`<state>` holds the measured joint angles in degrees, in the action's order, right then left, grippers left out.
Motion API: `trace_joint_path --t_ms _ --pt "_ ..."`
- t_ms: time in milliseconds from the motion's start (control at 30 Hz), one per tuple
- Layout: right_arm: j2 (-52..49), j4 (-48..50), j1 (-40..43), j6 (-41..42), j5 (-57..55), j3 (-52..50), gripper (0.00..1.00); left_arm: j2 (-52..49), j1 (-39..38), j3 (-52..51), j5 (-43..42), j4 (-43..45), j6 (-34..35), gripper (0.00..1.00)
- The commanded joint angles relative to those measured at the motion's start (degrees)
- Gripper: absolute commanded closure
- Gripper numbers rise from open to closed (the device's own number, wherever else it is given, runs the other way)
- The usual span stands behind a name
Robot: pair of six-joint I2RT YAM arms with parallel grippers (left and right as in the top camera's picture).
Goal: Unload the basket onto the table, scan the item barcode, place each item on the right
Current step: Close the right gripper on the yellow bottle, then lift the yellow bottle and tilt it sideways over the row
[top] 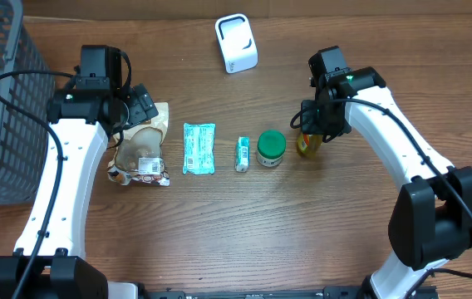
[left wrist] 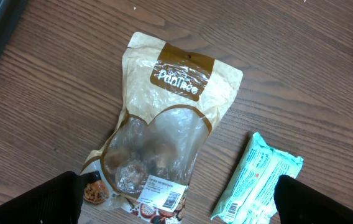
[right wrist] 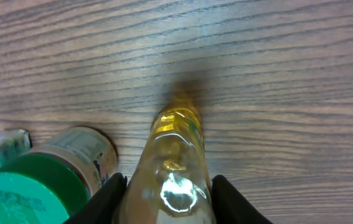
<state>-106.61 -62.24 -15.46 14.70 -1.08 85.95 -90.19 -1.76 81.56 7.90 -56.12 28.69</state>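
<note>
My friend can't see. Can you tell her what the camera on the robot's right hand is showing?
A small see-through yellow bottle sits between the two black fingers of the right gripper, one finger on each side, on a brown wooden table. A jar with a green lid stands beside it, toward the picture's lower left corner.

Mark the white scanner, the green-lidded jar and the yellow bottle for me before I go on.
white scanner [top: 236,43], overhead view, middle of its front face.
green-lidded jar [top: 271,144], overhead view, centre of the lid.
yellow bottle [right wrist: 173,168], right wrist view, middle of its clear body.
</note>
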Motion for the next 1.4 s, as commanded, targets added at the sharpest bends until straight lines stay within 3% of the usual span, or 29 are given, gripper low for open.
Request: trace_joint_path --t_ms 0,400,900,1367 --pt "-0.1 -1.7 0.7 0.3 -0.1 2.0 0.7 -0.2 0.2 0.5 -0.5 0.0 -0.4 0.01" --pt "-0.1 -7.6 8.0 0.3 20.9 8.5 0.74 -0.2 0.2 0.5 -0.5 0.0 -0.4 0.0" --pt "-0.1 -7.9 10.1 0.1 22.4 8.5 0.74 -0.2 0.2 0.5 -0.5 0.0 -0.4 0.0" --pt "-0.1 -4.2 10.8 -3.7 38.8 8.6 0.75 -0.2 0.2 0.5 -0.5 0.0 -0.4 0.0"
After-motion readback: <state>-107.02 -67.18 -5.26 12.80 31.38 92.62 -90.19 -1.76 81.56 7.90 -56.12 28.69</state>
